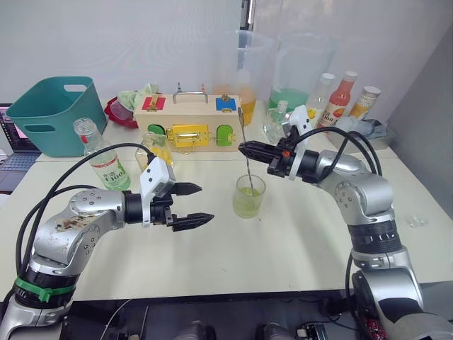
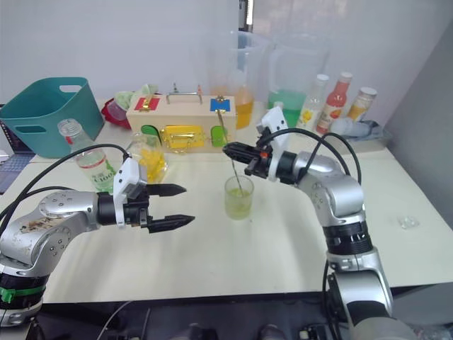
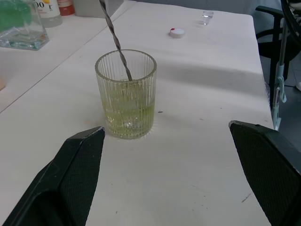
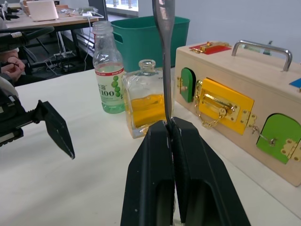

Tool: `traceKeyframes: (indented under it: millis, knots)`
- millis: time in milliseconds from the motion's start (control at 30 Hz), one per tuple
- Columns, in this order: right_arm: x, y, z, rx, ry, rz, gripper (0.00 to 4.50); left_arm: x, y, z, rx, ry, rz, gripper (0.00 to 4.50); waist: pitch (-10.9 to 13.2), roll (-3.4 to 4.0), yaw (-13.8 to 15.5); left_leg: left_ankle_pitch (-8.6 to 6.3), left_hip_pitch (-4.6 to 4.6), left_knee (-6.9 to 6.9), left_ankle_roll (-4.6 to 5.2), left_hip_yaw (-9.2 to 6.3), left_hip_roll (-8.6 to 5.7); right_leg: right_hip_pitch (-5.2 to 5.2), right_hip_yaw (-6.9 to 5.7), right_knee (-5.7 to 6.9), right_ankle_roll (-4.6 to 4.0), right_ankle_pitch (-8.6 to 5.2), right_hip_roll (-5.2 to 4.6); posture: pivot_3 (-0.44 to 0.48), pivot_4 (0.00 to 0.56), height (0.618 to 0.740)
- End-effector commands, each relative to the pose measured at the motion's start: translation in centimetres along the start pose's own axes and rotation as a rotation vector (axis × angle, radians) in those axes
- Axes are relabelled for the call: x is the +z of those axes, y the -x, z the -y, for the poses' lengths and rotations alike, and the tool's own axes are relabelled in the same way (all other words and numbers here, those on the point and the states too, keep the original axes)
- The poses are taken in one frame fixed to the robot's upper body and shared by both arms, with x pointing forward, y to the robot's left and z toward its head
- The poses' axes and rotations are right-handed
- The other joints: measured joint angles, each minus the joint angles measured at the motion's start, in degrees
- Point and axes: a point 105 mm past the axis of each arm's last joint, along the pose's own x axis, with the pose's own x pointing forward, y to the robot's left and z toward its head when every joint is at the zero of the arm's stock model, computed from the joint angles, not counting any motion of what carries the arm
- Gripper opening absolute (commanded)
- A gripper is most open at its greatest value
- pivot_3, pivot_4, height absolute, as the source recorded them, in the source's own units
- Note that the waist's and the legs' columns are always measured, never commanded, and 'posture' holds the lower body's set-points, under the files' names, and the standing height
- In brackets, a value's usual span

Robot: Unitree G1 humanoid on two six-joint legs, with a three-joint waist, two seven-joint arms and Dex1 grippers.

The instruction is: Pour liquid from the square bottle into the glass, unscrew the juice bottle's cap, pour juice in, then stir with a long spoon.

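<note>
Steel long spoon (image 1: 245, 152), pinched in the right gripper (image 1: 244, 149), dips into the glass (image 1: 248, 196) mid-table; stirring wants small circles off the wall, while the left gripper (image 1: 195, 205) waits wide open beside it.

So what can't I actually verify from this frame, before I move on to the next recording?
- Long spoon bowl: in the left wrist view, ribbed glass and liquid blur it; touching the bottom cannot be told.
- Spoon's top end: cut off by the right wrist view's edge above the shut right gripper.
- Juice bottle label: print too small in the head views.
- White cap: too small to match to a bottle.
</note>
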Motion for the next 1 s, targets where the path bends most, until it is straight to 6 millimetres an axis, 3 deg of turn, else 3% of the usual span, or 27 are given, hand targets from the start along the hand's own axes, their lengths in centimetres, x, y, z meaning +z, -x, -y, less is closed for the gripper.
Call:
traceKeyframes:
  millis: [33,333,600,800,1000]
  knots:
    - [1.8,0.1,0.2,-0.018,0.094,0.046,0.0,1.0,0.1,0.0,-0.002,-0.052,0.021,4.47,0.0,0.0,-0.02,0.0,0.0,0.0,0.0,0.0,0.0,-0.01,0.0,0.0,0.0,0.0,0.0,0.0,0.15,0.74]
    - [3.0,0.4,0.7,-0.061,0.078,0.141,0.0,0.8,-0.2,0.0,-0.006,-0.057,0.026,4.47,0.0,0.0,-0.08,0.01,0.0,-0.02,-0.04,0.01,0.0,-0.01,0.0,0.0,0.0,0.0,0.01,0.0,0.15,0.74]
    - [3.1,0.2,-1.1,-0.009,-0.033,0.245,0.0,0.6,-0.3,-0.1,-0.012,-0.061,0.024,4.47,0.0,0.01,-0.09,0.02,0.0,-0.05,-0.05,0.01,0.01,-0.02,0.0,0.02,-0.01,0.0,0.03,0.0,0.15,0.74]
    - [1.7,1.6,-2.4,0.056,-0.115,0.156,0.0,0.3,-0.7,-0.2,-0.022,-0.074,0.013,4.47,0.0,0.01,0.02,0.02,0.0,-0.04,-0.06,0.0,0.0,-0.01,0.0,0.0,-0.01,0.0,0.03,0.0,0.15,0.74]
    - [1.9,3.8,-1.0,0.01,-0.057,0.066,0.0,0.3,-0.8,-0.2,-0.028,-0.074,0.018,4.47,0.0,0.01,-0.05,0.02,0.0,-0.05,-0.05,0.01,0.02,-0.04,0.01,-0.02,-0.01,0.0,0.02,0.0,0.15,0.74]
